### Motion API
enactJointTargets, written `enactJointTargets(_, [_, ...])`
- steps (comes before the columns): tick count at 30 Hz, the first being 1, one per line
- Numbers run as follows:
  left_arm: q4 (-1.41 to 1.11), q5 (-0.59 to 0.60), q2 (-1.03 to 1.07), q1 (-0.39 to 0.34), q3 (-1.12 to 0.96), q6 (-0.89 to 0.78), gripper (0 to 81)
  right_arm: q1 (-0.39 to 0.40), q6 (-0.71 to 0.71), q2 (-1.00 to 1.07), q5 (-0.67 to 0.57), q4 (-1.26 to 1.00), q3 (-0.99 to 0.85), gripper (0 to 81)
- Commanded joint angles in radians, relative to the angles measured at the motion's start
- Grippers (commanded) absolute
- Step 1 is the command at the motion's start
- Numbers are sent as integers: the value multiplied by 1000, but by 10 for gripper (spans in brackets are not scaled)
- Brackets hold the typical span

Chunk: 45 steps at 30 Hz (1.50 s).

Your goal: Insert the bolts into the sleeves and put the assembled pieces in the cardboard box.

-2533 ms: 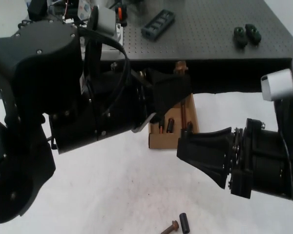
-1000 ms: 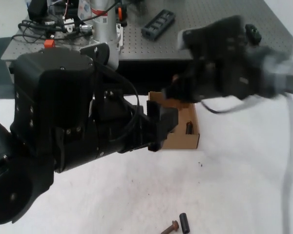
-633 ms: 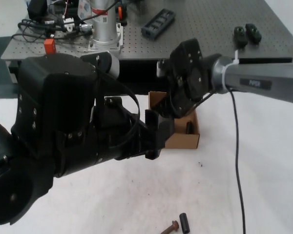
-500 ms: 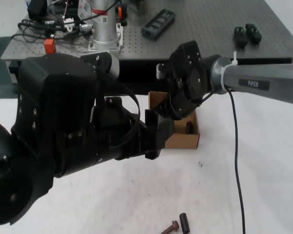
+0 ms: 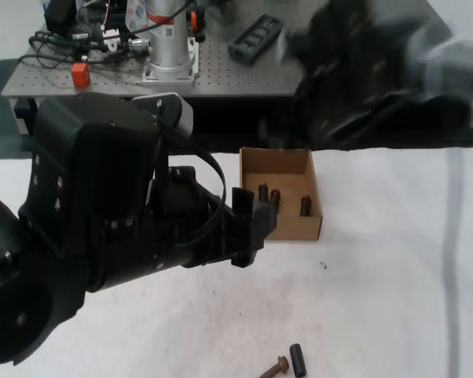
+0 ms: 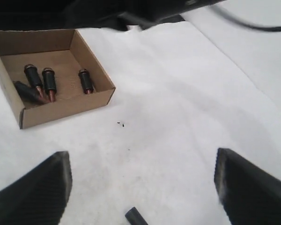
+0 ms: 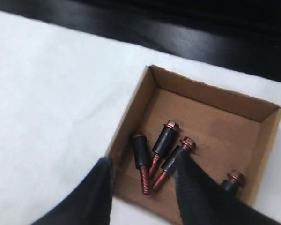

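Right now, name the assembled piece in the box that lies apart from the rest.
The lone piece: bare floor of the cardboard box separates it from the other three, huddled together.

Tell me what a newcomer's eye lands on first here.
First comes the open cardboard box at the middle of the white cloth, with four sleeved bolts lying in it. Next is the black bulk of an arm looming at the left of the high view. A loose bolt also lies beside a loose sleeve at the cloth's near edge.
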Motion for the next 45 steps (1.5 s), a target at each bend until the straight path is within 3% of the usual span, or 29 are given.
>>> enactJointTargets(1, [-6, -28, -11, 0, -3, 15, 576, -4, 0, 39, 0, 44, -9, 313])
enactJointTargets(6, [-6, -39, -11, 0, -3, 22, 535, 76, 72, -72, 0, 77, 231, 313])
enactJointTargets(15, [-3, -39, -11, 0, -3, 36, 535, 221, 180, -16, 45, 1, 380, 313])
enactJointTargets(41, [35, -39, -11, 0, -3, 36, 535, 232, 154, 189, 89, -58, 380, 295])
enactJointTargets(45, [45, -39, -11, 0, -3, 36, 535, 232, 139, 189, 89, -58, 380, 213])
